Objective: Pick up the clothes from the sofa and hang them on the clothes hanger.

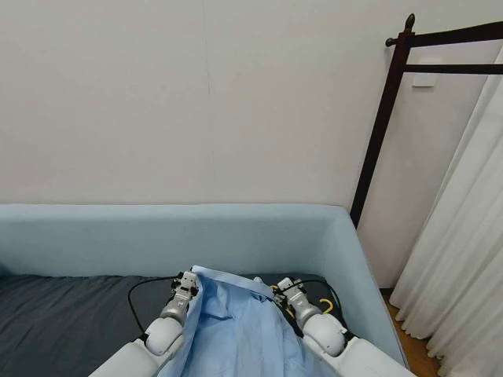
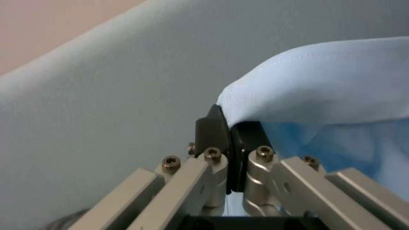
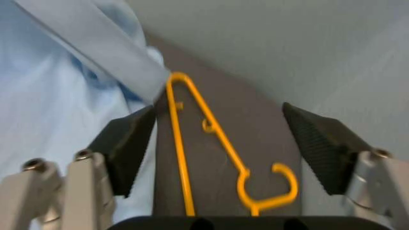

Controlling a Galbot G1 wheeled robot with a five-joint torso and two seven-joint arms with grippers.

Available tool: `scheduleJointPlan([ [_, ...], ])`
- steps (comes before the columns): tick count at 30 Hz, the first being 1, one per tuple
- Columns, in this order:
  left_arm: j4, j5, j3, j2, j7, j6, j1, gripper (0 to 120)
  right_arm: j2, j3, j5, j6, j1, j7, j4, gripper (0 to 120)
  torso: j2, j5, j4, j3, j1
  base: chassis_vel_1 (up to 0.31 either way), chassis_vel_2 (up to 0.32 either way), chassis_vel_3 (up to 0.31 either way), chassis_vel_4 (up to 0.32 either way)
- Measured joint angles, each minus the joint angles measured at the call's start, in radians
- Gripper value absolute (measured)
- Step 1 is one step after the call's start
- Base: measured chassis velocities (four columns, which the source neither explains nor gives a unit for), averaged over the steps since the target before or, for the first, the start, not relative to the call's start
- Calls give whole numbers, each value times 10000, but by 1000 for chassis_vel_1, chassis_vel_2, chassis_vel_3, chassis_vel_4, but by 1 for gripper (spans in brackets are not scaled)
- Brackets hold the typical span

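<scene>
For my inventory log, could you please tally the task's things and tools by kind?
Shirt: 1
Hanger: 1
Clothes rack: 1
Sofa: 1
Tools: 2, left tool clamping the shirt, right tool open above the hanger
Total: 6

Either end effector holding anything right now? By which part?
Left end effector pinches the blue shirt at a folded edge. Right end effector is open over the yellow hanger, holding nothing.

White curtain (image 1: 460, 236) hangs beside a bare wall (image 1: 196, 94).
</scene>
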Motion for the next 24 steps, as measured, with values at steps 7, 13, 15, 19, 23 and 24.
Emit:
scheduleJointPlan([
  [7,-456,100,123,374,100,-147,239,0,-142,1004,849,-445,-204,-1174,-1418,100,1,-2,1,0,0,0,0,0,0],
  [13,-627,229,388,556,143,-154,144,0,267,1951,618,46,-41,-1667,-3822,100,0,-2,-1,0,0,0,0,0,0],
  [15,-665,225,400,617,150,-154,145,0,296,2066,638,71,-8,-1760,-4081,100,0,-2,-1,0,0,0,0,0,0],
  [19,-790,222,385,786,173,-192,231,0,474,2318,667,178,106,-2173,-4745,100,0,-2,4,0,0,0,0,0,0],
  [23,-823,226,315,812,186,-232,279,0,535,2366,670,435,40,-2551,-4788,98,0,-2,3,0,0,0,0,0,0],
  [24,-823,225,302,807,186,-233,283,0,541,2365,669,457,24,-2590,-4765,98,1,-2,2,0,0,0,0,0,0],
])
